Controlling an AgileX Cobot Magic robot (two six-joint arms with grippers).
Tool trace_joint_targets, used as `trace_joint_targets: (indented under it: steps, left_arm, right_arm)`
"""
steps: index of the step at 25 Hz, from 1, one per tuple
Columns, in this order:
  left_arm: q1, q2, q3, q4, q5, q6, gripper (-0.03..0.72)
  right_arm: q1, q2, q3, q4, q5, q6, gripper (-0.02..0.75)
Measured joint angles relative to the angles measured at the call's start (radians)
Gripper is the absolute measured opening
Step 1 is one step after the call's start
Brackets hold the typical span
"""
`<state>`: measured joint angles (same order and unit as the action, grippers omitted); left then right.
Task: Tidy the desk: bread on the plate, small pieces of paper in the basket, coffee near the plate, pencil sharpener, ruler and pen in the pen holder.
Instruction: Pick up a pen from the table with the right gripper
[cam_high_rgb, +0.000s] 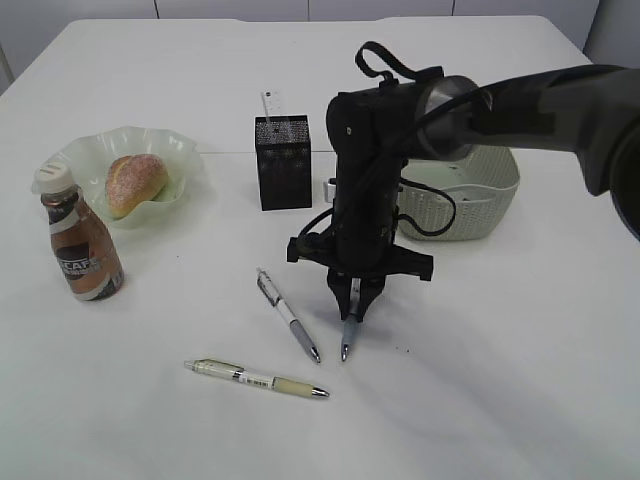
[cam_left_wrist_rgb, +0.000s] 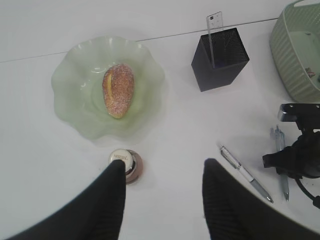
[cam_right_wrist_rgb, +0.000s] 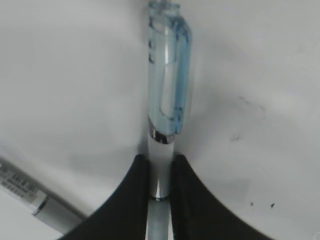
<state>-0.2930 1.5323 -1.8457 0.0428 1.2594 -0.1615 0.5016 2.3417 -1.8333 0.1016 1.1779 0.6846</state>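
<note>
We're well into the tidy-up on the large plain white tabletop (cam_high_rgb: 500, 380). The oval golden-brown sugar-dusted bread roll (cam_high_rgb: 136, 184) sits in the pale green ruffled glass plate (cam_high_rgb: 185, 150), so that one looks finished. The small brown coffee bottle with the white cap (cam_high_rgb: 78, 247) stands upright just beside the plate, which we'd count as done too. The short clear plastic ruler (cam_high_rgb: 272, 103) pokes up out of the black square mesh pen holder (cam_high_rgb: 283, 162).

Now the action: our right gripper (cam_high_rgb: 353, 308) is down at the table, and the wrist view shows its black fingers (cam_right_wrist_rgb: 131, 190) clamped on the barrel of a pale blue translucent pen (cam_right_wrist_rgb: 167, 85), the clip end pointing away from the camera. The pen hasn't cleared the surface yet.

Our left gripper (cam_left_wrist_rgb: 162, 192) hangs above the coffee bottle with its jaws apart, holding nothing.

Still to go, we'd judge: this pen into the holder, then the silver-and-white pen (cam_high_rgb: 288, 314) just beside it and the cream-barrelled pen (cam_high_rgb: 258, 379) nearer the front edge. The grey-green perforated plastic basket (cam_high_rgb: 480, 205) sits behind the arm; its contents are mostly hidden, and we can't make out a pencil sharpener for certain.
</note>
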Motion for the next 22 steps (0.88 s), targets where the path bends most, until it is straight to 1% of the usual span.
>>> trace_joint_targets:
  steps: [6,14,18,22]
  left_arm:
    - [0.0,0.0,0.0,0.0,0.0,0.0,0.37]
    - [0.0,0.0,0.0,0.002,0.0,0.0,0.37]
    - [0.0,0.0,0.0,0.002,0.0,0.0,0.37]
    - [0.0,0.0,0.0,0.002,0.0,0.0,0.37]
  right_arm:
    - [0.0,0.0,-0.073,-0.003,0.029,-0.19,0.061]
    - [0.0,0.0,-0.099,0.0,0.035,-0.534,0.06]
    - [0.0,0.0,-0.099,0.028,0.035,-0.632,0.061]
    - [0.0,0.0,-0.1,0.032,0.035,-0.731,0.06]
